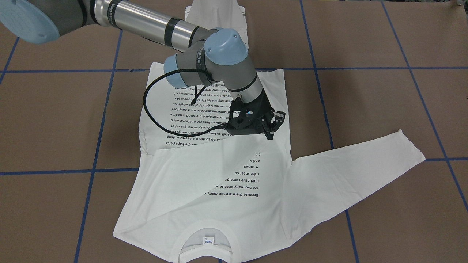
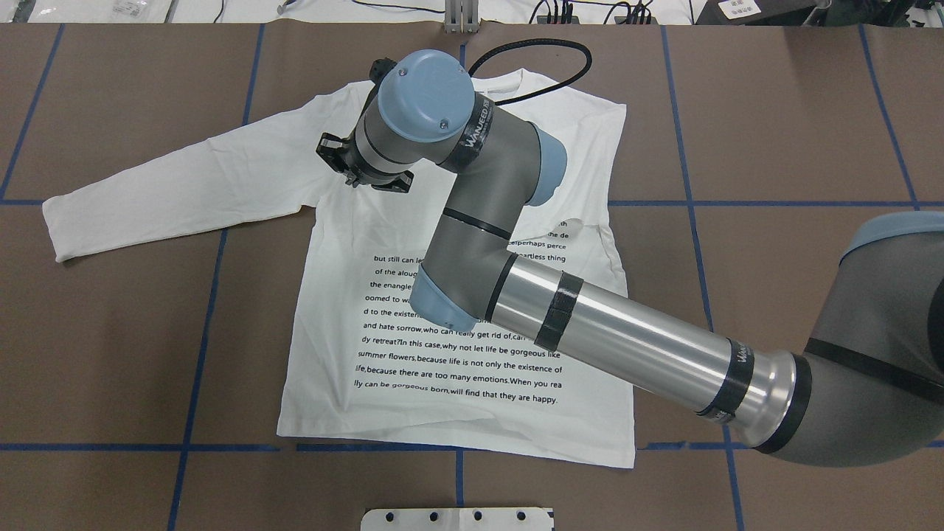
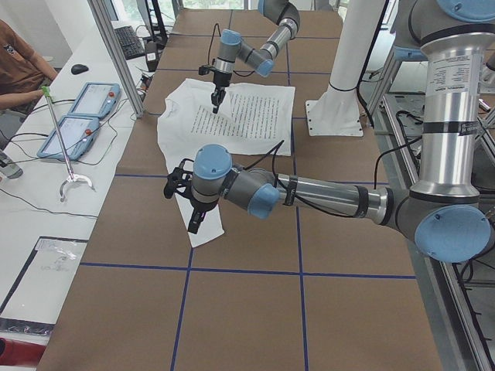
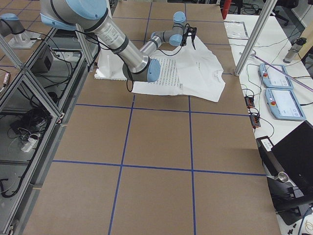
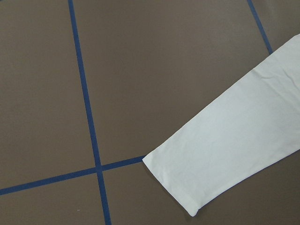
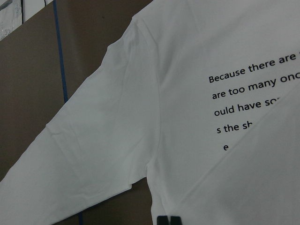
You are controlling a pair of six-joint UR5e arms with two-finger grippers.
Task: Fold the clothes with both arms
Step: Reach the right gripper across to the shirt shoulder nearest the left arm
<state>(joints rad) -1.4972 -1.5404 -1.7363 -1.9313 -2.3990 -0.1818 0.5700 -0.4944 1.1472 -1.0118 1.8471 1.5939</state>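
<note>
Right wrist-mounted view first: what do we read at our right pincer (image 6: 169,220)?

— Two black tips side by side at the bottom edge, the folded sleeve's end between them. We call it closed on the cloth. It hangs above the shirt (image 2: 442,424), near where a sleeve joins the body.

And outward from there?

— From that joint the free sleeve (image 2: 184,184) runs toward our left side, flat on the table (image 2: 110,354), slanting a little back toward our base. That long line is what the coming fold turns on, we think.

Which pincer is nearer its end?

— The left pincer (image 3: 195,220). It hangs over the cuff (image 5: 183,185), well apart from the right one. Only the side camera shows it, so we cannot tell whether it is open or closed.

So who takes what?

— Our guess: left takes the cuff end, right the shoulder end, and the sleeve swings in across the chest.

Count for us.

— One shirt, print up, collar (image 1: 207,225) away from our base. Two sleeves: the free one, and one folded sleeve (image 1: 190,171) lying slantwise over the print. Two arms: the right arm (image 2: 627,339) reaching across the shirt, the left arm (image 3: 325,197) out beside it. Two pincers.
</note>
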